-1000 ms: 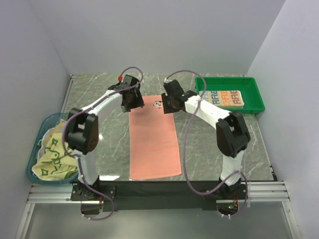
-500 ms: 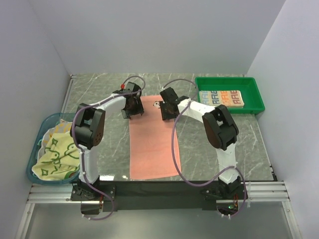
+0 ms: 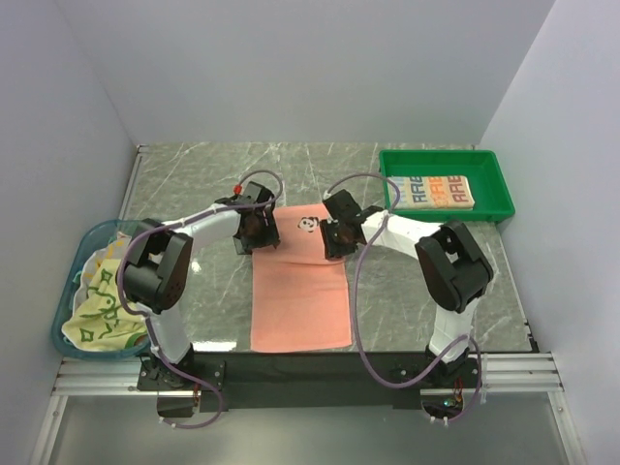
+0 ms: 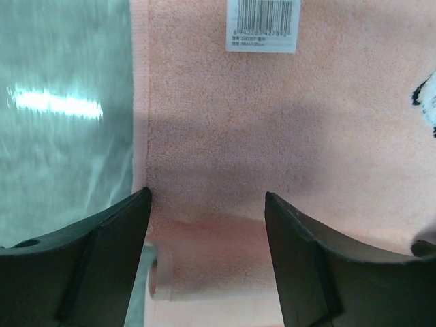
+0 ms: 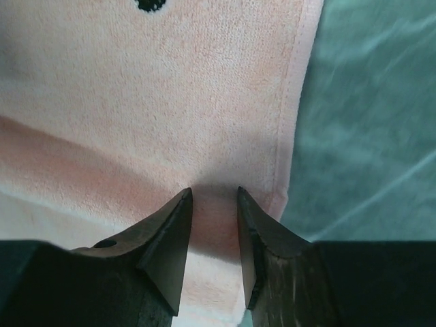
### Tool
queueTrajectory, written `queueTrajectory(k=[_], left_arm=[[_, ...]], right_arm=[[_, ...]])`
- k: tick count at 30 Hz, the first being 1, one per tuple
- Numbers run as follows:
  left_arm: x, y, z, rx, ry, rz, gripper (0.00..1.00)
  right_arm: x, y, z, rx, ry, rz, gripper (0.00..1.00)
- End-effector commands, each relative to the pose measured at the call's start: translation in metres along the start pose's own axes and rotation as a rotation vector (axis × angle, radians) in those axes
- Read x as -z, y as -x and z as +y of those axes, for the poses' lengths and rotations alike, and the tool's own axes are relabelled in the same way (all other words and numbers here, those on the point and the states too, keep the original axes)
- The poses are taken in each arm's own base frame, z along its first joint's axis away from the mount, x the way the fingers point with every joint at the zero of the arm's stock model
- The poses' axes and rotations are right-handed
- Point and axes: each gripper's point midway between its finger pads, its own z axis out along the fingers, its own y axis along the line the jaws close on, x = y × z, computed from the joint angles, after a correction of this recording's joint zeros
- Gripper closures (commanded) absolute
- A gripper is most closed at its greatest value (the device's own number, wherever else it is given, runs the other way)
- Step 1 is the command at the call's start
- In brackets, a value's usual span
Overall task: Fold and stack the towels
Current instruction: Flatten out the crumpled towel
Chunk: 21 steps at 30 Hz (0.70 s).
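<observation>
Pink towel (image 3: 298, 291) between blue basket (image 3: 58, 325), green tray (image 3: 436, 153)

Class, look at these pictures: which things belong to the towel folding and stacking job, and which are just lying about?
Belonging to the job: pink panda towel, cream lettered towel, frog-patterned towel, green tray, blue basket.

Just lying about: nothing.
</observation>
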Motion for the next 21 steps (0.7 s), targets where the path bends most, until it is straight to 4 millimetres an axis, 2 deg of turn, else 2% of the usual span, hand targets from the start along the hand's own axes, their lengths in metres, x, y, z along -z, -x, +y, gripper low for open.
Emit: queueTrajectory(k=[1, 2, 3, 6, 7, 9, 11, 13, 16, 17, 21], left_arm=[[0.020, 0.000, 0.005, -0.023, 0.020, 0.004, 0.25], [0.025, 0.006, 0.006, -0.035, 0.030, -0.008, 0.25], [0.033, 0.022, -0.001, -0.046, 0.017, -0.046, 0.25], [0.046, 0.053, -0.004, -0.064, 0.008, -0.105, 0.24], [0.048, 0.059, -0.003, -0.082, 0.009, -0.111, 0.23], [0.054, 0.078, 0.002, -0.075, 0.018, -0.142, 0.21], [0.056, 0.089, 0.009, -0.083, 0.021, -0.155, 0.18], [0.058, 0.097, 0.012, -0.100, 0.020, -0.176, 0.14], [0.056, 0.101, 0.024, -0.091, 0.037, -0.188, 0.08], [0.055, 0.102, 0.026, -0.085, 0.036, -0.190, 0.01], [0.049, 0.097, 0.032, -0.083, 0.036, -0.183, 0.01]], right_arm=[[0.028, 0.000, 0.006, 0.081, 0.035, 0.009, 0.60], [0.032, 0.007, 0.007, 0.097, 0.039, -0.008, 0.59], [0.039, 0.024, 0.009, 0.108, 0.046, -0.048, 0.59], [0.050, 0.056, 0.001, 0.120, 0.047, -0.122, 0.57], [0.052, 0.074, -0.003, 0.107, 0.055, -0.151, 0.55], [0.051, 0.092, -0.008, 0.132, 0.052, -0.184, 0.45], [0.047, 0.114, -0.012, 0.157, 0.037, -0.213, 0.41], [0.038, 0.131, -0.016, 0.179, 0.024, -0.230, 0.41], [0.023, 0.148, -0.023, 0.209, 0.026, -0.226, 0.47], [0.020, 0.151, -0.025, 0.214, 0.020, -0.223, 0.50], [-0.003, 0.166, -0.031, 0.277, 0.004, -0.204, 0.57]])
